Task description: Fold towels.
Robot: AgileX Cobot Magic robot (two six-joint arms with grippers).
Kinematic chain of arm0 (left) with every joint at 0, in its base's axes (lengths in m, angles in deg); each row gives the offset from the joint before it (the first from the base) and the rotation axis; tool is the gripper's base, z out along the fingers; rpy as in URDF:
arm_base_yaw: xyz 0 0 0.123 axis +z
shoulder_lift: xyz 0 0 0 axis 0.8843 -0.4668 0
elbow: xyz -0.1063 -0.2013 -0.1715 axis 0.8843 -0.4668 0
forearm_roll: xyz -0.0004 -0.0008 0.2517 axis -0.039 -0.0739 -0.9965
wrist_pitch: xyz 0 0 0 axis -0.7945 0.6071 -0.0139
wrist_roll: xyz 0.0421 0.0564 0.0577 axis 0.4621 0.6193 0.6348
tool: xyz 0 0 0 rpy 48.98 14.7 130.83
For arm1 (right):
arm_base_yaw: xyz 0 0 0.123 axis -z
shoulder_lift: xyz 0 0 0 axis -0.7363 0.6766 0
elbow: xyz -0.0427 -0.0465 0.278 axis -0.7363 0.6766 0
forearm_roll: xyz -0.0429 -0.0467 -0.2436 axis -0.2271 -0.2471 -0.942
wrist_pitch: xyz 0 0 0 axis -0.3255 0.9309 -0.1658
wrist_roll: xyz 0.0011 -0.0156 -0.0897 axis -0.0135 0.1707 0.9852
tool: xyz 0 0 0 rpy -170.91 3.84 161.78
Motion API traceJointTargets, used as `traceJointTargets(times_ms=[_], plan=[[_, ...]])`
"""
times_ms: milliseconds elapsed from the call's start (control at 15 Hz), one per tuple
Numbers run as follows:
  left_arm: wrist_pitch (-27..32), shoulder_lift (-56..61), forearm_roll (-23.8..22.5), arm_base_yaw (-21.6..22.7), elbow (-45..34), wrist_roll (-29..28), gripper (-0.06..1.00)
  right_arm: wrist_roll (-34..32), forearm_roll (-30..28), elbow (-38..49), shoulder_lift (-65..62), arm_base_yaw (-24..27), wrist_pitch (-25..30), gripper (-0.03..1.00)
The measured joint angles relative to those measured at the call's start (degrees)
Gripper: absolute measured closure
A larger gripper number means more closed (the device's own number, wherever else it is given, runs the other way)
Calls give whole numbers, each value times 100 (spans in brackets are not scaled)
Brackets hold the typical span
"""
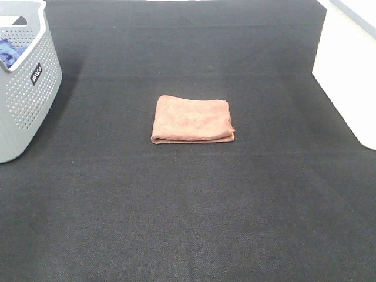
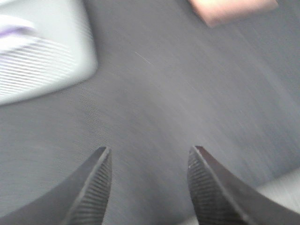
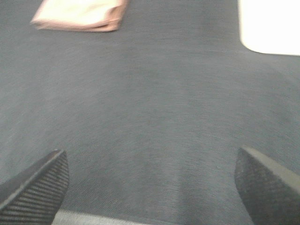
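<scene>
Looking down from the high camera, neither arm was visible; only the wrist views showed the hands. The folded terracotta microfibre towel point(image 1: 192, 120) lay flat near the middle of the black fabric-covered counter point(image 1: 188, 223), a neat rectangle with its long axis running left to right and its thick folded edge toward the camera. At far left stood the grey perforated plastic basket point(image 1: 23, 88) with blue fabric point(image 1: 10, 51) inside — well apart from the towel. A white box-like object point(image 1: 349, 70) sat at far right.

The left wrist view, blurred, showed the left hand point(image 2: 149, 161) open, its ribbed black fingers point(image 2: 96, 187) parted above bare counter, with the basket and a towel corner point(image 2: 232, 10) beyond. The right hand point(image 3: 152, 164) was spread wider still and empty, hovering over the counter — towel point(image 3: 79, 14) and white object point(image 3: 269, 26) lay ahead of it.
</scene>
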Motion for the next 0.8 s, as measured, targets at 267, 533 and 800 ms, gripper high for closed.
traceJointTargets(times_ms=[267, 533, 800], plan=[[6, 453, -11, 223, 0, 0, 45, 0, 40, 0, -344, 46, -17, 7], [6, 464, -17, 223, 0, 0, 45, -6, 46, 17, -1089, 46, -11, 7], [6, 464, -17, 223, 0, 0, 45, -6, 80, 23, -1100, 46, -17, 7]])
